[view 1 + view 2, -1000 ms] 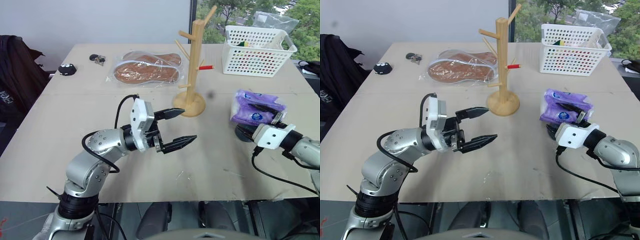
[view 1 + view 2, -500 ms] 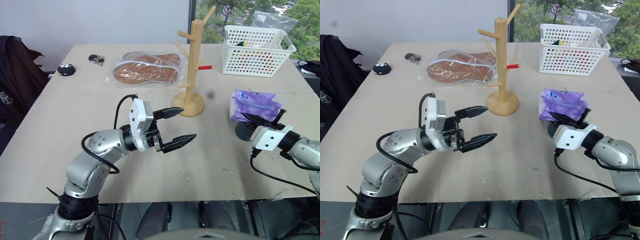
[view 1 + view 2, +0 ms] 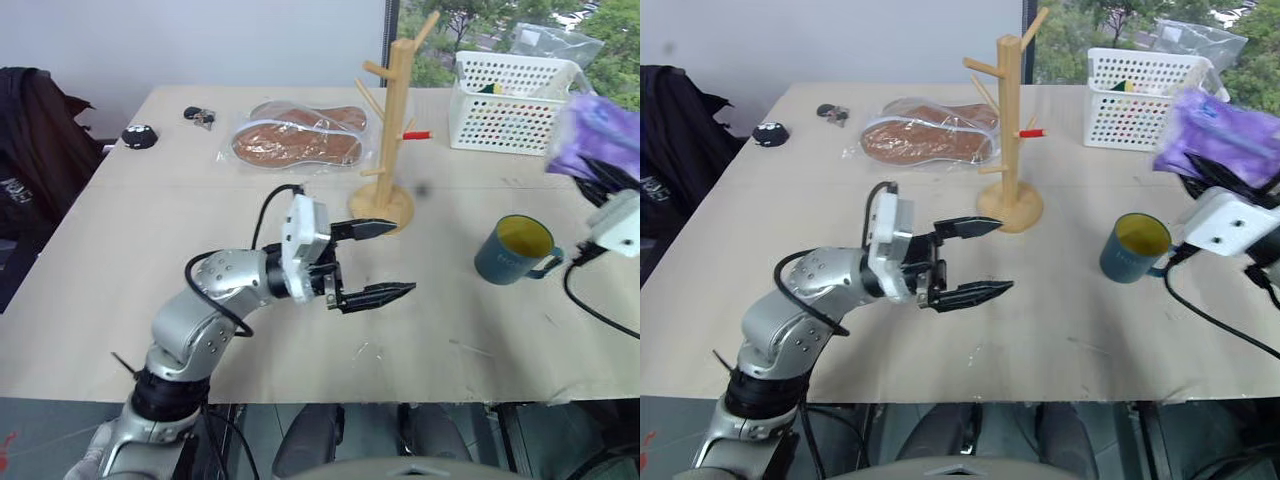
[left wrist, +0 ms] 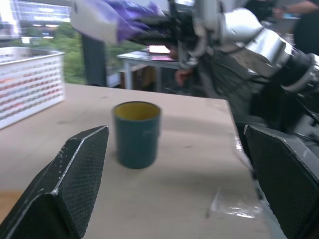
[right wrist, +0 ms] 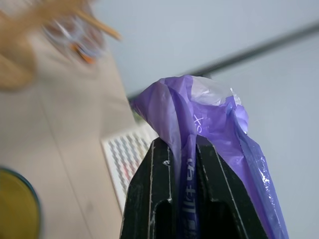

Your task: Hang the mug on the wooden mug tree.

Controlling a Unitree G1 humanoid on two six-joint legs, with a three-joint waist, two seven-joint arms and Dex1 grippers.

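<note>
The dark teal mug (image 3: 515, 250) with a yellow inside stands upright on the table, right of the wooden mug tree (image 3: 392, 130), its handle turned to the right. My left gripper (image 3: 403, 259) hangs open above the table in front of the tree's base, pointing right toward the mug (image 4: 136, 133), with nothing between its fingers. My right gripper (image 5: 180, 149) is shut on a purple tissue pack (image 3: 605, 135), held in the air above and right of the mug.
A white perforated basket (image 3: 510, 100) stands at the back right behind the tissue pack. Bagged shoe insoles (image 3: 295, 140), keys (image 3: 200, 118) and a small black object (image 3: 138, 137) lie at the back left. A dark jacket (image 3: 30, 150) hangs beside the table's left edge.
My right gripper shut on the tissue pack and lifted it up and to the right, uncovering the mug. My left gripper drifted slightly to the right. The camera also shifted.
</note>
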